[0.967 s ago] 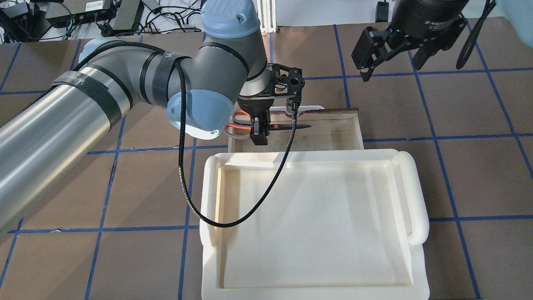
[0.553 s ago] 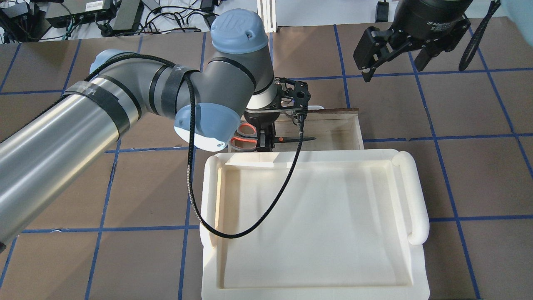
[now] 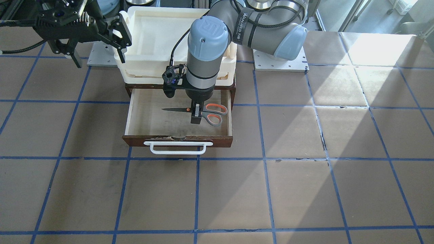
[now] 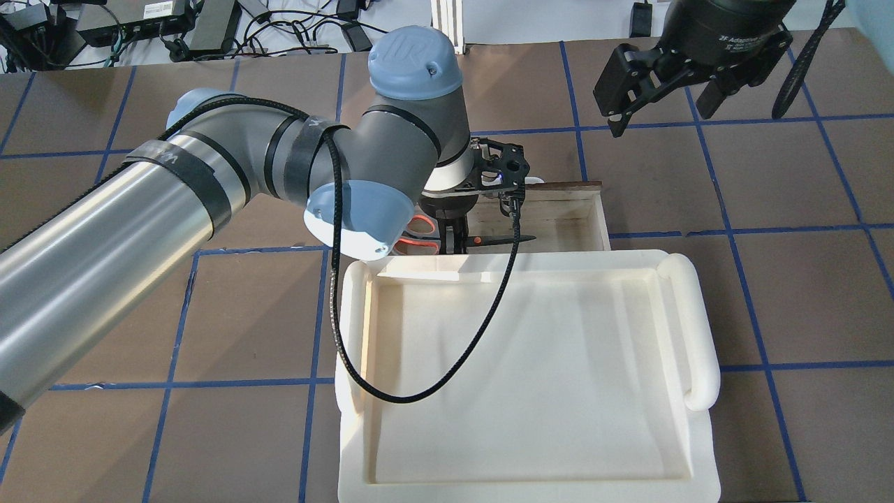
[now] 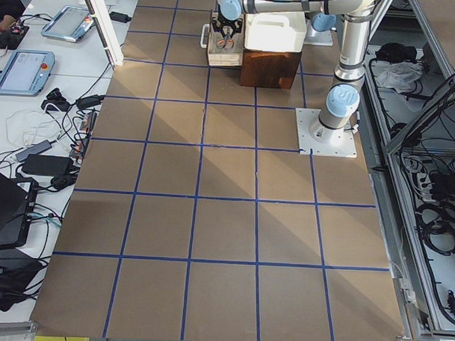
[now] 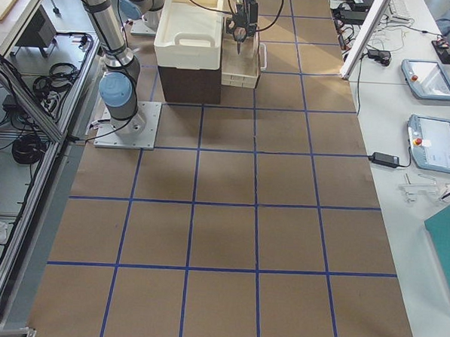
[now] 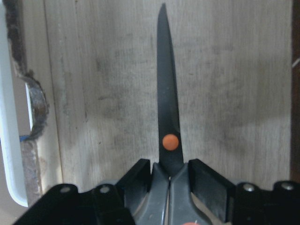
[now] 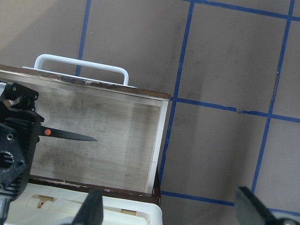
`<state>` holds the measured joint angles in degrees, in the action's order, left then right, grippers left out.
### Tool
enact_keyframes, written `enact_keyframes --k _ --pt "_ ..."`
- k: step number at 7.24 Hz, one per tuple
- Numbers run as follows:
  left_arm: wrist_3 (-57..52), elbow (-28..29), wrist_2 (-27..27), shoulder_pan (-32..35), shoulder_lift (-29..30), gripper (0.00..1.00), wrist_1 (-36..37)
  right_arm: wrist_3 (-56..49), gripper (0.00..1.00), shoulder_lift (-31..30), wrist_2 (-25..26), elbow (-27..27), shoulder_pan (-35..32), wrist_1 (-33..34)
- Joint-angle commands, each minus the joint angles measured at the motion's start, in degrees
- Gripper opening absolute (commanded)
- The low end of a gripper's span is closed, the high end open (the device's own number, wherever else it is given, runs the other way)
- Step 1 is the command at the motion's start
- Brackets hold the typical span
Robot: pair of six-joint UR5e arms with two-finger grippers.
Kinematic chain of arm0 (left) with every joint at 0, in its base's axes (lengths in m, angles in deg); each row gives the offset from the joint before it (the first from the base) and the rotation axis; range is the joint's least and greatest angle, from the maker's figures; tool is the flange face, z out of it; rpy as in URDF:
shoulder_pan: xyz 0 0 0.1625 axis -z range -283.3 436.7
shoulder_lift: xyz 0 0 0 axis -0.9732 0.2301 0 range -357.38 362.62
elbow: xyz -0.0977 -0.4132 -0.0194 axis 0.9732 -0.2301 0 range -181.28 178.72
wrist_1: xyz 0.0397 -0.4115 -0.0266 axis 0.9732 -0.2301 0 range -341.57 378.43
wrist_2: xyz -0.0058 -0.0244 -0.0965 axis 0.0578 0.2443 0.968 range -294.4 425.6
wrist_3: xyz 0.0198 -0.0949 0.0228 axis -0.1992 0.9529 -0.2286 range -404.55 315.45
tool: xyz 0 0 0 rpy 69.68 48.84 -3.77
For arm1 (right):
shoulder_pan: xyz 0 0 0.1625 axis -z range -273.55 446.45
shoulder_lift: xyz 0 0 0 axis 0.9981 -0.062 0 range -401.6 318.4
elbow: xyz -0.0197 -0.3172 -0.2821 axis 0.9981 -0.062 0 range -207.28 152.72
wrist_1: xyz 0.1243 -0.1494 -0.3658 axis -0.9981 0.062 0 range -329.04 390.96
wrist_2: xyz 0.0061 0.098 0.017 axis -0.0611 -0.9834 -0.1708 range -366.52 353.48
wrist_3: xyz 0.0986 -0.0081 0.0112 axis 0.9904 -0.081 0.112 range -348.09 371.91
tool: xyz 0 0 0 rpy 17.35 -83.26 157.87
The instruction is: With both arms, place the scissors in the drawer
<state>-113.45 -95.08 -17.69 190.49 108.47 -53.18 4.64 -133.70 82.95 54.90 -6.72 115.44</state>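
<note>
The drawer [image 3: 152, 118] is pulled open, with its dark red-brown front [image 3: 176, 139] and white handle [image 3: 178, 148]. It also shows in the overhead view [image 4: 559, 216] and the right wrist view [image 8: 117, 136]. My left gripper [image 3: 195, 114] is shut on the scissors [image 3: 212, 114] near their pivot and holds them low inside the drawer. The blades [image 7: 168, 108] lie level over the pale wood floor; I cannot tell if they touch it. The gripper [image 4: 452, 241] is partly hidden by the arm from overhead. My right gripper [image 4: 660, 105] is open and empty, above the table beyond the drawer.
A cream-white plastic tray [image 4: 698, 328] sits on top of the cabinet, right behind the open drawer [image 3: 176, 76]. A black cable [image 4: 419, 391] from the left wrist loops over the tray. The brown table [image 3: 305, 169] has a blue tape grid.
My left arm has moved right and toward the tray while lowering the scissors into the drawer. My right gripper has barely moved and stays open.
</note>
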Motion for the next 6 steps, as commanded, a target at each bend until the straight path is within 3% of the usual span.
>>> enact_keyframes --k 1,2,3,4,6 --pt "0.1 -0.1 0.1 0.0 0.4 0.0 0.0 0.1 1.0 0.0 0.1 0.0 0.0 0.1" --pt "0.2 -0.1 0.1 0.0 0.8 0.14 0.3 0.2 1.0 0.0 0.0 0.0 0.0 0.0" --pt "0.6 0.0 -0.1 0.0 0.8 0.6 0.6 0.3 1.0 0.0 0.0 0.0 0.0 0.0" --pt "3.7 0.1 0.0 0.0 0.8 0.86 0.6 0.3 1.0 0.0 0.0 0.0 0.0 0.0" --pt "8.2 0.6 -0.1 0.0 -0.3 0.9 0.5 0.5 1.0 0.0 -0.1 0.0 0.0 0.1"
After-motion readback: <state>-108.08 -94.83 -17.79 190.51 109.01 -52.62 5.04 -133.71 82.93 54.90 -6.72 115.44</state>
